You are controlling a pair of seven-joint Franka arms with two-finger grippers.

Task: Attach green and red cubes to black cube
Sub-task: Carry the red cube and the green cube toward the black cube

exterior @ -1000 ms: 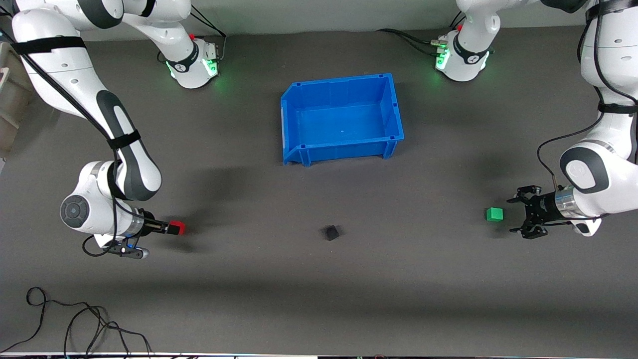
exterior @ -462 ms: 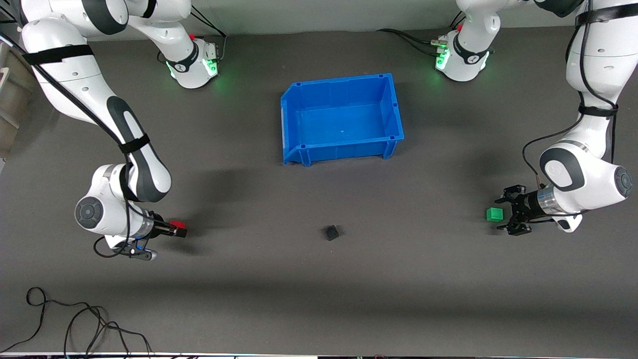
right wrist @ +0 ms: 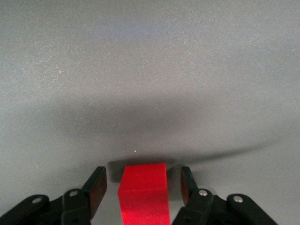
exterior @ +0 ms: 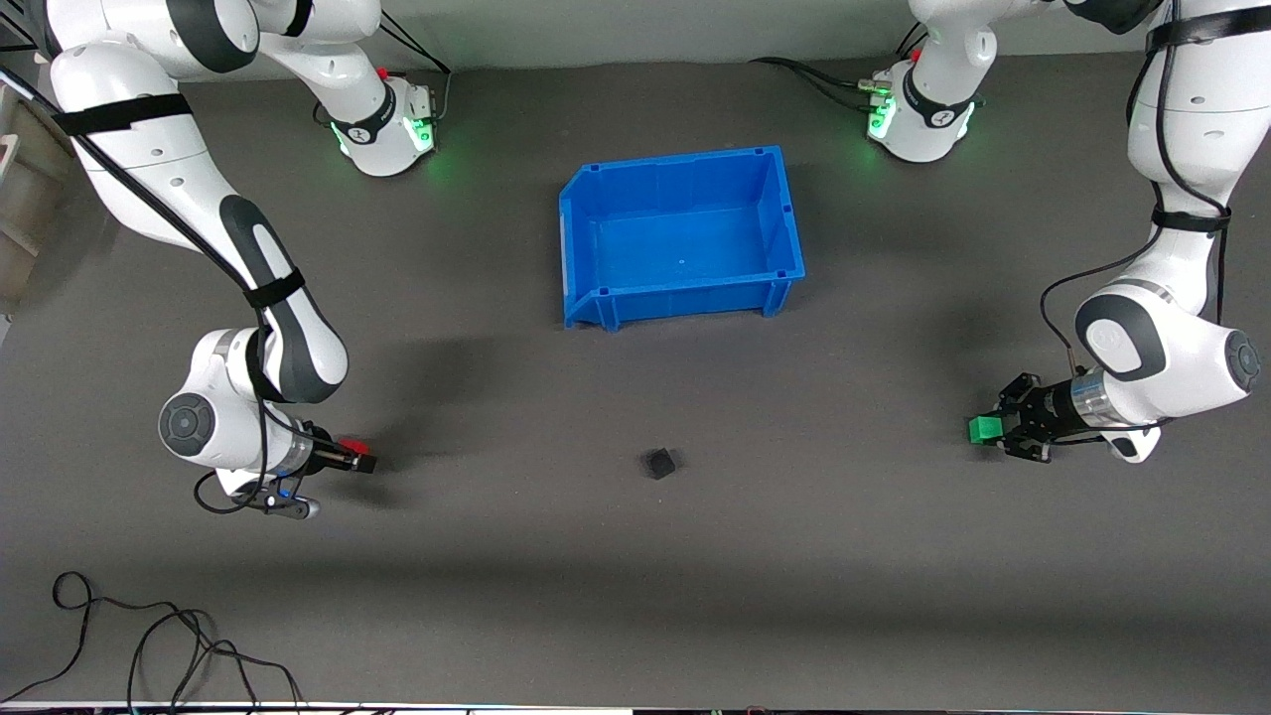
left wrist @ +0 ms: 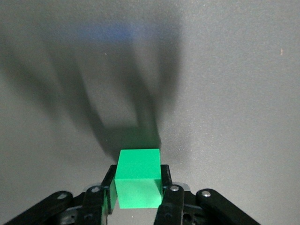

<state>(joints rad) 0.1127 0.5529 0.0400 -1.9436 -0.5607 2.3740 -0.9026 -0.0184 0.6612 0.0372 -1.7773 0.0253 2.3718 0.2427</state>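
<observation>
Now the left gripper (exterior: 996, 431), at mid-right of the front view, has clamped the green cube (exterior: 983, 428), while the right gripper (right wrist: 143, 183), lower left, straddles the red cube (right wrist: 144, 191) unclosed; the black cube (exterior: 658, 463) waits at centre.

surface: dark grey mat (exterior: 894, 596) | wall: pale strip (possibly white) (exterior: 645, 30) | light: soft shadows

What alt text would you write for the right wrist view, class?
The right gripper straddles a red cube on the grey mat, its two black fingers standing clear of the cube's sides with gaps showing.
</observation>
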